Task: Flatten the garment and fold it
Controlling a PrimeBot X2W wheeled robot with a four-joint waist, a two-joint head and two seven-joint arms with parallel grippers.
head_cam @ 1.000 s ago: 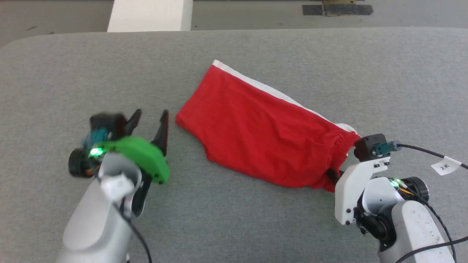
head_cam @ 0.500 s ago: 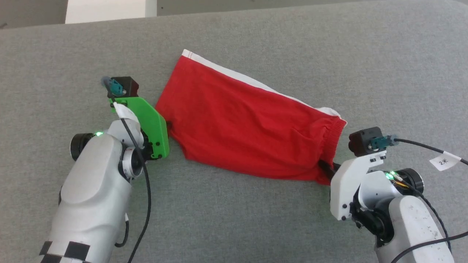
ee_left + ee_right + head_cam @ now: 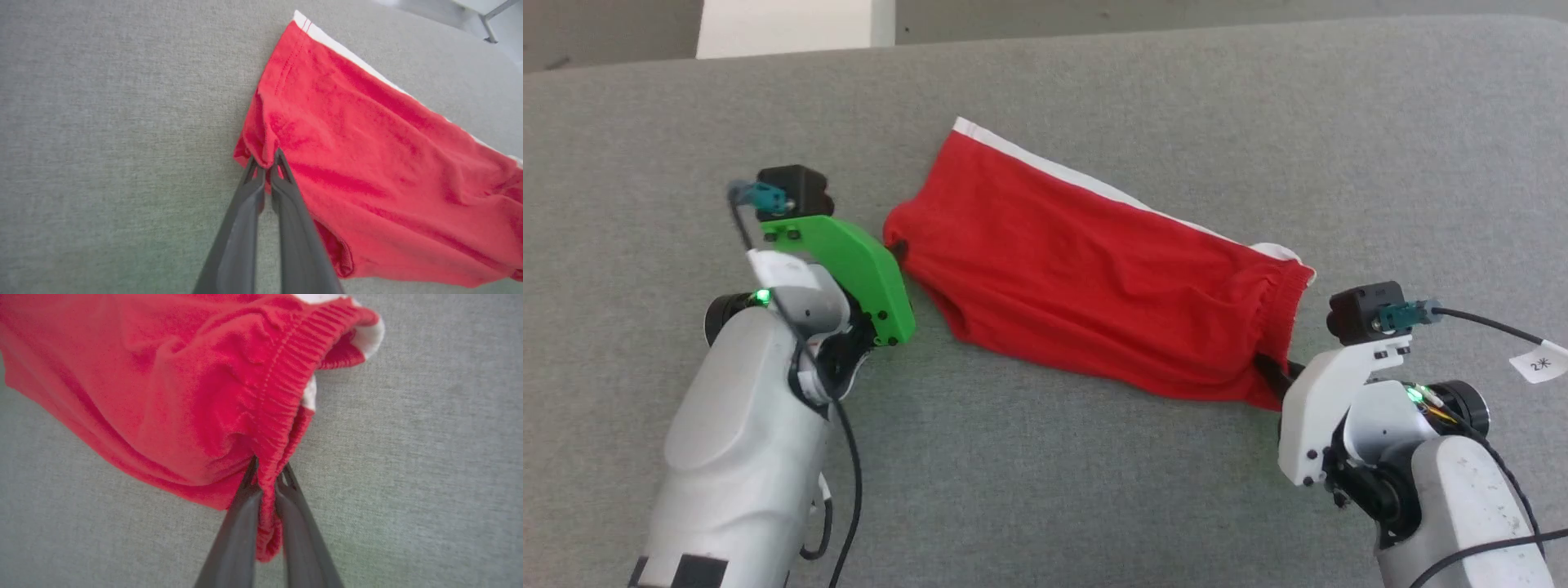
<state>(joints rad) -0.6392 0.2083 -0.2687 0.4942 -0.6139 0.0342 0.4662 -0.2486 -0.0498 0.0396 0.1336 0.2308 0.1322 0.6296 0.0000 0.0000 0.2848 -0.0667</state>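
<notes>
Red on grey: shorts [image 3: 1094, 269] laid slantwise across the table [image 3: 1045, 490], with the white stripe [image 3: 1094, 184] along the far edge. Leg end toward the left, waistband [image 3: 1278, 302] toward the right, gathered and ribbed. Wrinkled through the middle, with the near edge sagging in a shallow curve between the two grips. Left gripper [image 3: 265, 161] at the near corner of the leg hem, fingers pressed together on a small pinch of fabric, hem puckered up around the tips. Right gripper [image 3: 267, 469] at the near end of the waistband, fingers closed on the elastic edge, with a fold of it caught between them and running down past the tips. In the head view, a dark fingertip of each gripper showing past its wrist mount against the red: green mount [image 3: 849, 261] on the left, white mount [image 3: 1327, 408] on the right. White patch visible inside the waistband opening in the right wrist view. Beyond the far table edge, floor [image 3: 1176, 8] and a white block [image 3: 792, 28].
</notes>
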